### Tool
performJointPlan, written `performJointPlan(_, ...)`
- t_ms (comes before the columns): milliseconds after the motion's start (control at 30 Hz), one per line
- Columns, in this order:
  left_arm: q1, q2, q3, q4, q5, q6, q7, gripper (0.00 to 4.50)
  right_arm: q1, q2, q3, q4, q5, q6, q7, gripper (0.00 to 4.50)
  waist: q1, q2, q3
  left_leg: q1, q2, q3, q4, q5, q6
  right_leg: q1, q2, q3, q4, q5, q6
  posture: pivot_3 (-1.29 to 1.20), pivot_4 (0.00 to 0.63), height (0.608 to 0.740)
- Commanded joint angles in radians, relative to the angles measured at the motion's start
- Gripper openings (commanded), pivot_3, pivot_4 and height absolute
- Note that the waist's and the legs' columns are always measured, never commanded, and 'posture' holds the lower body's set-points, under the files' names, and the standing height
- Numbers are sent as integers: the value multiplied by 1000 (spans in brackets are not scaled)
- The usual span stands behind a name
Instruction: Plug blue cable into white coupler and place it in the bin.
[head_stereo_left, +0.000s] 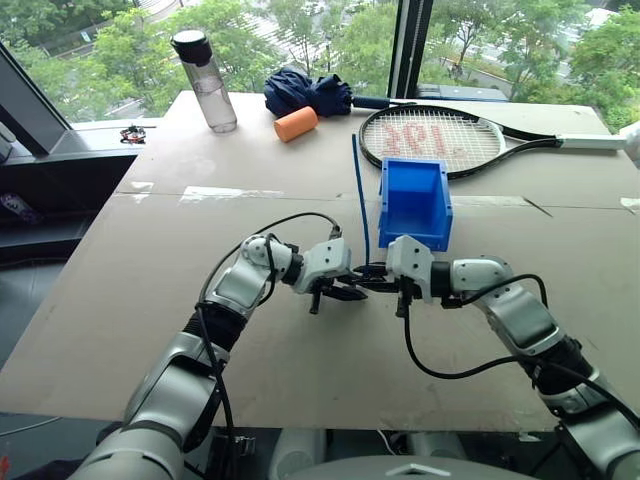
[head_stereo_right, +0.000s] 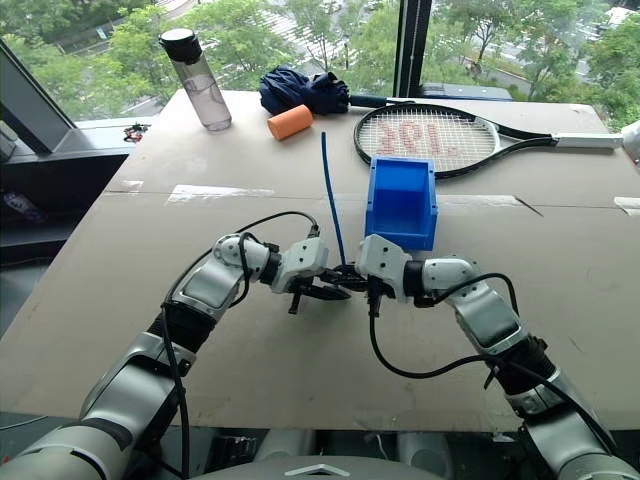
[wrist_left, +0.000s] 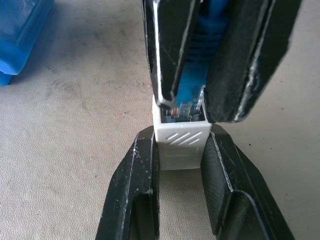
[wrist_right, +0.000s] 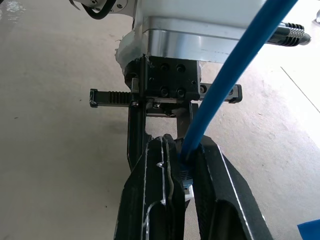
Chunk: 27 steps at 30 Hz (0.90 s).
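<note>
Just in front of the bin (head_stereo_left: 416, 235), my two grippers meet tip to tip above the table. My left gripper (wrist_left: 181, 137) is shut on the white coupler (wrist_left: 181, 145), a small ribbed white block whose socket faces the other hand. My right gripper (wrist_right: 184, 150) is shut on the blue cable (wrist_right: 225, 85) just behind its clear plug (wrist_left: 186, 109), which sits at the mouth of the coupler's socket. How deep the plug sits is hidden. The free length of the blue cable (head_stereo_left: 359, 195) runs away from the grippers, past the bin's left side.
A tennis racket (head_stereo_left: 432, 138) lies behind the bin. Further left along the back are an orange cylinder (head_stereo_left: 296, 124), a dark blue cloth bundle (head_stereo_left: 305, 92) and a clear water bottle (head_stereo_left: 205, 80). The tan table top (head_stereo_left: 150, 280) spreads left and right of the arms.
</note>
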<state>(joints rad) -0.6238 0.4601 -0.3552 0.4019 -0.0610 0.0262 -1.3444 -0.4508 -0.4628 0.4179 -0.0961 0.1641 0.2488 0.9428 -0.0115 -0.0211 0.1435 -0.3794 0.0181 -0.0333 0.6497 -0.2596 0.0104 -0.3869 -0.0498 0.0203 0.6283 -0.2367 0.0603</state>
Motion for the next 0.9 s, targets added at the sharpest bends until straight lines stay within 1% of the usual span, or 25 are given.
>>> performJointPlan(33,0,-19,2,-44,-14,-5,1,533,26,-13,72,85,-43,39,63,0,0,0,0,0,0,0,0,0,0,0,0,0,0,0,0,0,150,740)
performJointPlan(133,5,-30,4,-44,-12,-9,19,533,32,-8,94,128,-48,47,97,0,1,0,-2,0,0,0,0,0,0,0,0,0,0,0,0,0,150,740)
performJointPlan(300,13,-38,9,-56,-20,-2,30,533,42,-10,82,151,-62,33,95,0,2,3,-11,1,0,0,0,0,0,1,0,0,0,0,0,0,150,740)
performJointPlan(467,24,-49,13,-59,-19,-18,56,533,41,-35,86,172,-83,6,114,0,5,6,-16,2,-1,0,0,0,0,3,0,0,-1,0,0,0,150,740)
performJointPlan(567,32,-56,27,-84,-57,20,43,533,50,-21,42,147,-46,11,94,0,8,6,-16,2,-1,0,0,0,0,3,0,0,-1,0,0,0,150,740)
performJointPlan(633,52,-50,37,-128,-85,61,31,1562,64,-7,-20,115,-2,23,59,0,10,6,-16,1,-1,-1,0,0,0,3,0,-1,-1,0,0,0,150,740)
performJointPlan(667,67,-53,54,-146,-95,73,54,1764,77,9,-65,83,44,53,40,0,11,6,-16,0,-1,-1,0,0,0,3,-1,-1,-1,0,0,0,150,740)
performJointPlan(700,85,-52,72,-172,-108,95,76,2093,94,20,-106,44,91,84,25,0,11,6,-16,0,-1,-1,0,0,0,3,-1,-1,-1,0,0,0,150,740)
performJointPlan(767,124,-40,108,-234,-132,145,116,2960,126,29,-165,-36,157,135,2,0,9,7,-15,0,-1,-1,1,0,0,2,-1,-1,-1,0,0,0,150,740)
performJointPlan(800,147,-27,126,-273,-148,171,129,3480,139,30,-193,-75,180,159,-18,0,7,7,-15,0,0,-1,1,0,0,2,-1,-1,-1,0,0,0,150,740)
performJointPlan(900,239,14,196,-400,-196,223,177,3480,171,25,-292,-202,269,247,-79,0,-4,9,-13,0,1,-2,-1,0,0,0,0,0,0,0,0,0,150,740)
